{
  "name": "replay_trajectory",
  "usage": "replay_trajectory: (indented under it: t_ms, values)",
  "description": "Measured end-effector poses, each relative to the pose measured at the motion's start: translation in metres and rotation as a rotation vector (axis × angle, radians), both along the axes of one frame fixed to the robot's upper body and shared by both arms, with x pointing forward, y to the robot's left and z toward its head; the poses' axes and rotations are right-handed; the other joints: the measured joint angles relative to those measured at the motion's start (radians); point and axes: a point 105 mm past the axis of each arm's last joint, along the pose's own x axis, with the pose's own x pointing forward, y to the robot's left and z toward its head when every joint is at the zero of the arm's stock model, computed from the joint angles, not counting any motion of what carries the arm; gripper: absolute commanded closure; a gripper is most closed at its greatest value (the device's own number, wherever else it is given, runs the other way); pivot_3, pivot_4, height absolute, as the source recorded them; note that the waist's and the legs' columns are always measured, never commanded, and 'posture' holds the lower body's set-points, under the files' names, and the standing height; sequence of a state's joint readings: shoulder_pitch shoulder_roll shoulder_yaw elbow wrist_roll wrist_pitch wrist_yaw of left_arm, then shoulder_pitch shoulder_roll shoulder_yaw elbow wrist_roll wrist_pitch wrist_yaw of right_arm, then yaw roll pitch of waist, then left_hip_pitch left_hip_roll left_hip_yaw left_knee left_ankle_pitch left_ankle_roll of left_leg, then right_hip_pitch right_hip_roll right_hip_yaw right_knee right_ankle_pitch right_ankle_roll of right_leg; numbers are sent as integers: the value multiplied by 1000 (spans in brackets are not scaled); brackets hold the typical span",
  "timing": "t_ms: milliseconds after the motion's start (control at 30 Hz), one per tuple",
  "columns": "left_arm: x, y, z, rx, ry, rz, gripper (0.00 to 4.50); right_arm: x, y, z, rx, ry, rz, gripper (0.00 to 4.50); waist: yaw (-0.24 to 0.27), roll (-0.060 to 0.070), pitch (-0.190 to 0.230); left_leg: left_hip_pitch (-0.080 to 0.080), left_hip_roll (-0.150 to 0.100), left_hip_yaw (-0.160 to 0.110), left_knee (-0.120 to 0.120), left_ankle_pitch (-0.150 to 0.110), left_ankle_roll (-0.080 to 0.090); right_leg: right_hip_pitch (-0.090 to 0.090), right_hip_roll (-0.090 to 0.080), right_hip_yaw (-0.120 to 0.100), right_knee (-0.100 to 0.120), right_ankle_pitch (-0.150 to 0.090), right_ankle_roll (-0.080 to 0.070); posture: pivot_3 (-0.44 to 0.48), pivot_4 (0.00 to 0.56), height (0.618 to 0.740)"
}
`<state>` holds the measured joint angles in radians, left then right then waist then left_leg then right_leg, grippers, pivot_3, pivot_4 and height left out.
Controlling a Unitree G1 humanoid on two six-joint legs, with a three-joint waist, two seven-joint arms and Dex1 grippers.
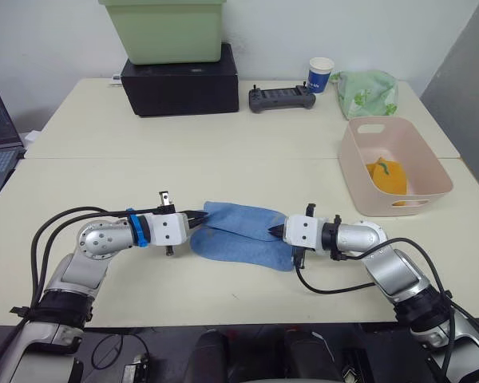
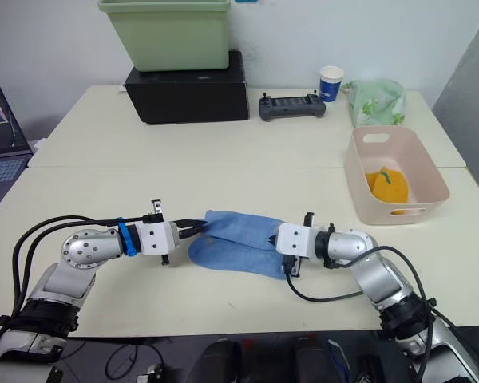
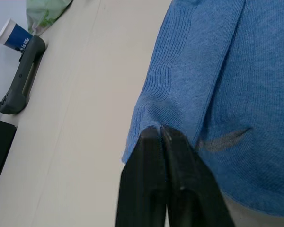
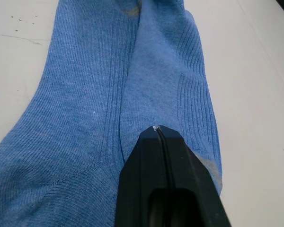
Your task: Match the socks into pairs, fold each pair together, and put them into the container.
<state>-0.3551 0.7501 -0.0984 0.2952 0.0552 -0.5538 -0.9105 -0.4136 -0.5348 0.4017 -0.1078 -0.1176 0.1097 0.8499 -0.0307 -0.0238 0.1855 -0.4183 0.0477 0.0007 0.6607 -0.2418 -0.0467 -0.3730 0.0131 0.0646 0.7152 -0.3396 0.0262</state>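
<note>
Blue socks (image 1: 243,234): lying lengthwise from nine to three o'clock, left gripper (image 1: 198,219) pinching one end, right gripper (image 1: 276,231) shut empty at the other, fingers pressed together.

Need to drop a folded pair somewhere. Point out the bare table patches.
Free: the table between black box and blue socks, and the near edge below the socks. Crowded: the far right corner, with controller, cup, green bag and pink basket.
</note>
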Motion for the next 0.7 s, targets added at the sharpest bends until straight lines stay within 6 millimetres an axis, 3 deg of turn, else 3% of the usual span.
replay_trajectory:
  t_ms: [233,367,667,700]
  values:
    - [2,2,0,-12,11,13,4483,3,-5,7,34,-1,-20,4500,0,0,0,0,0,0,0,0,0,0,0,0,0,0,0,0,150,740]
    - [1,-4,8,-59,24,25,4483,-5,-4,10,67,48,-9,4500,0,0,0,0,0,-1,0,0,0,0,0,0,0,0,0,0,150,740]
    - [-2,-20,29,-149,63,8,4500,-7,-4,7,29,26,-21,1452,0,0,0,0,0,-1,0,0,0,0,1,0,1,0,0,0,150,740]
    - [-2,-23,32,-176,78,10,4500,-7,-4,5,19,27,-22,1452,-1,0,0,0,0,-1,0,0,0,0,1,0,0,0,0,0,150,740]
